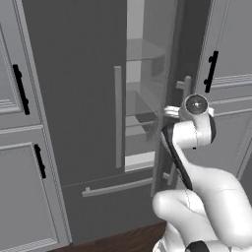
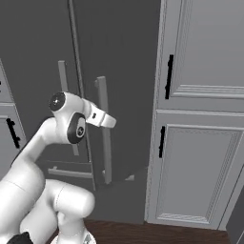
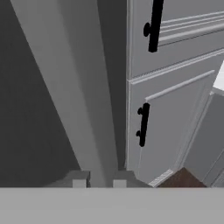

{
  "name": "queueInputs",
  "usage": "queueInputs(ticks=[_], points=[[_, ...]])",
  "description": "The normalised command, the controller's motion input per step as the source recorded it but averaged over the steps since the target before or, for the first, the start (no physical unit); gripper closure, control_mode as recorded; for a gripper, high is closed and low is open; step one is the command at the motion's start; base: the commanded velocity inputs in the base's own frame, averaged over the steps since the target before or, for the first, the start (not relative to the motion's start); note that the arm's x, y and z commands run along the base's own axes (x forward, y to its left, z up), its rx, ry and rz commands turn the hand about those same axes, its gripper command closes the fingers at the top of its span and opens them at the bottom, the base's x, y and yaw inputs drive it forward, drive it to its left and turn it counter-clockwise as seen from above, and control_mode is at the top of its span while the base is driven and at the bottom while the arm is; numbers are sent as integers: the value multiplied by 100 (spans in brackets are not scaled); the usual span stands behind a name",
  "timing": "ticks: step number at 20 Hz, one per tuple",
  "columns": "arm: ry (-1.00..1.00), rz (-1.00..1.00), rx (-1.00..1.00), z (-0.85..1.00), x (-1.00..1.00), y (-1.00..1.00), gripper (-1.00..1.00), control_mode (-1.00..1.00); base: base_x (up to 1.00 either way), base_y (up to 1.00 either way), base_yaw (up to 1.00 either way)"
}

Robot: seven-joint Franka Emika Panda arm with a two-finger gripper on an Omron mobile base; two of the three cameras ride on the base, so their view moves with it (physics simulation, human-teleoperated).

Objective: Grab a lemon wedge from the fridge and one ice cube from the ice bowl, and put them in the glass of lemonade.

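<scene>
Item: fridge (image 1: 74, 88), tall, dark grey, 2 doors, standing between pale panelled cabinets (image 2: 200, 167) with black handles (image 2: 162, 141). We note the left door shut, its long light bar handle (image 1: 118, 115) upright; the right door stands ajar, and through the gap the left base view shows glass shelves (image 1: 142, 49) in a lit interior. We cannot make out a lemon wedge on them. Item: bottom drawer with a horizontal bar handle (image 1: 115, 187), closed. Item: gripper (image 3: 99, 180), reaching to the right door's bar handle (image 2: 103, 133). In the hand view the 2 fingertips (image 3: 79, 179) stand either side of that pale bar, close in on it, so we judge the jaws closed around the handle, though contact itself is hard to confirm. Wood floor (image 2: 157, 233) lies below. Step in hand, as we judge it: pulling the right door wider. Risks from here: the narrow bar may slip from between the tips if the pull does not follow the door's arc; the elbow (image 1: 187, 135) sits just beside the door edge and could block the swing; the opening may prove too narrow for the arm to reach the shelves.
</scene>
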Motion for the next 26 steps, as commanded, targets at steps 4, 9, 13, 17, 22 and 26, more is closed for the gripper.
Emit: queueInputs(ticks=[4,9,13,17,22,26], points=[[12,-14,6,55,-70,-99,100,-100,0,0,0],[6,-22,0,37,-41,-86,-100,-100,0,0,0],[0,-7,0,79,-70,-10,-100,-100,0,0,0],[0,0,-1,100,-92,23,-100,-100,0,0,0],[0,12,-21,45,-31,92,-100,-100,0,0,0],[8,30,-36,1,3,100,-100,-100,0,0,0]])
